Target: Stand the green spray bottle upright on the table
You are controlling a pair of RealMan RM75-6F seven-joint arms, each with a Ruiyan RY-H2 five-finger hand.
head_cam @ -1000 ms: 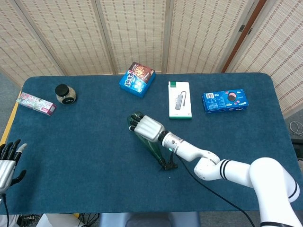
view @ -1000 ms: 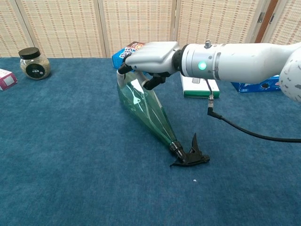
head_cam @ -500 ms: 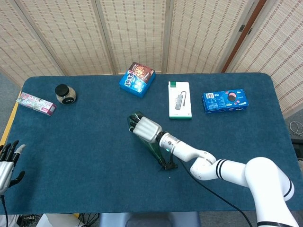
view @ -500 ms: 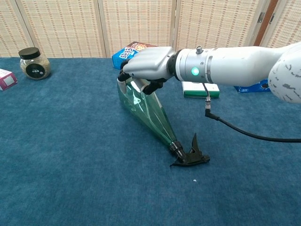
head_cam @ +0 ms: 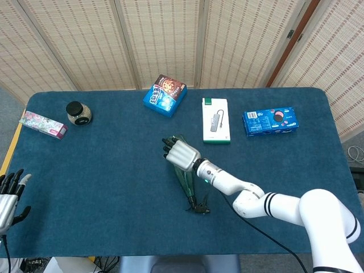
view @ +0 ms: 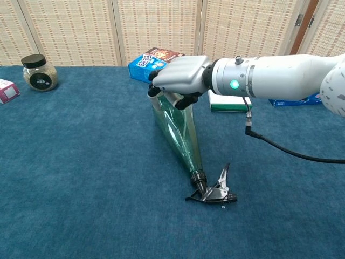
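The right hand [view: 180, 75] has its fingers closed on the base of the green spray bottle [view: 178, 132], whose black nozzle touches the tabletop [view: 81, 178], so righting it remains undone.

On the tabletop [head_cam: 102, 165], the bottle [head_cam: 185, 173] lies mid-front, jar [head_cam: 78, 112] far left, three boxes [head_cam: 216, 120] behind it.

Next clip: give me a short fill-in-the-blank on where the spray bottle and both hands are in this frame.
1. The right hand grips the green spray bottle at its ____ end.
2. The bottle's black trigger head rests on the ____.
3. The left hand holds ____.
4. The box directly behind the right hand in the chest view is ____ in colour.

Missing words: base; table; nothing; blue
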